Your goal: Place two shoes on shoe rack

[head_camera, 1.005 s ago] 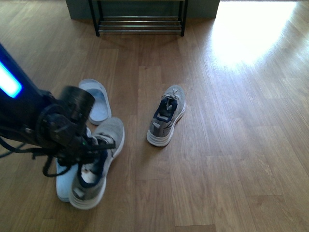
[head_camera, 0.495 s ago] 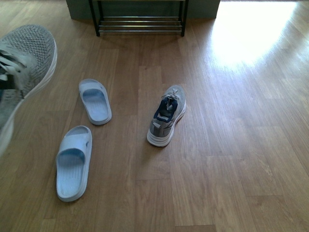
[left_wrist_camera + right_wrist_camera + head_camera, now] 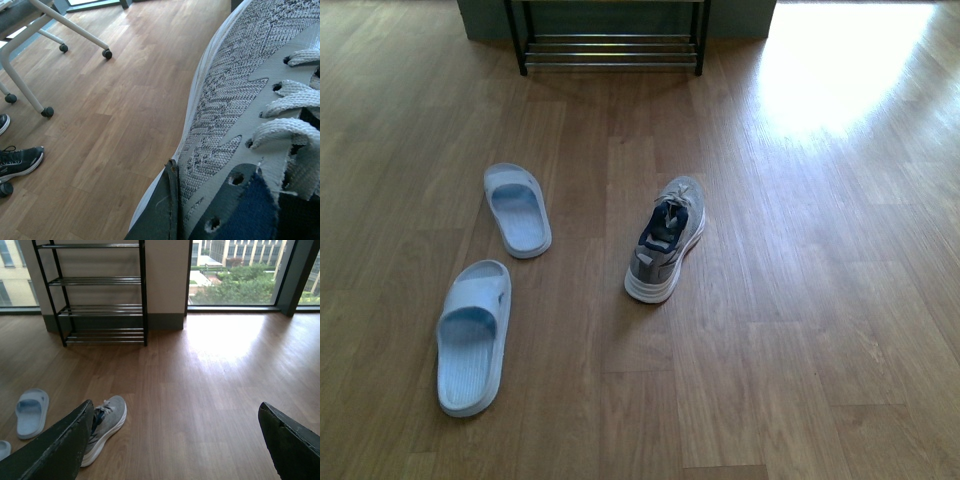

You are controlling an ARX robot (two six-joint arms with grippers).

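Sneaker of grey knit is clamped in left claw; right claw spread.

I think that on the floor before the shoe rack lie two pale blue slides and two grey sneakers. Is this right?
Not quite. The front view shows two pale blue slides but only one grey sneaker on the floor before the shoe rack. The second sneaker fills the left wrist view, raised off the floor.
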